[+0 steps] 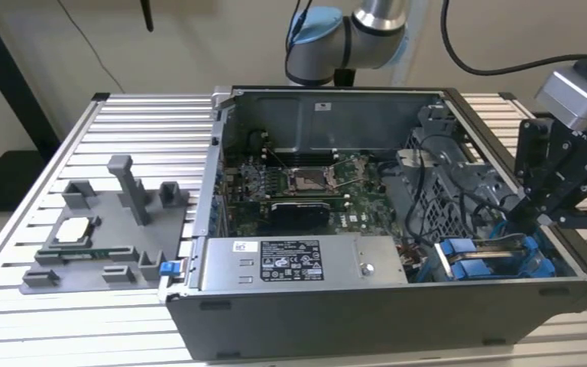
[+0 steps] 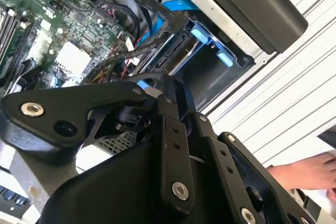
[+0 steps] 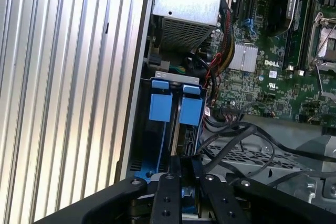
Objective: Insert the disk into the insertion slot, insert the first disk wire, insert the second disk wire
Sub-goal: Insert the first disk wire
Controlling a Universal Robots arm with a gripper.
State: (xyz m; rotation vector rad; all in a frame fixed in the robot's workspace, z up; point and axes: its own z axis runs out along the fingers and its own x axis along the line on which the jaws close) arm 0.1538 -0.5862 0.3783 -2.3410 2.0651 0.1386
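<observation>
Gripper point(image 1: 530, 218) is hanging low over the insertion slot point(image 3: 177, 80); I cannot tell whether it is clasping anything. Just beneath it, the disk point(image 3: 186, 140) appears to be sitting in that slot, its long axis running away toward the blue tabs point(image 3: 160, 103).

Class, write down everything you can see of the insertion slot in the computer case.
The insertion slot is a narrow bay of grey metal in the computer case's corner, at the exterior view's right, next to the power-supply box. Two bright blue plastic tabs sit side by side at its mouth. Black cables run beside it. The gripper hangs just over it; contact cannot be judged.
</observation>
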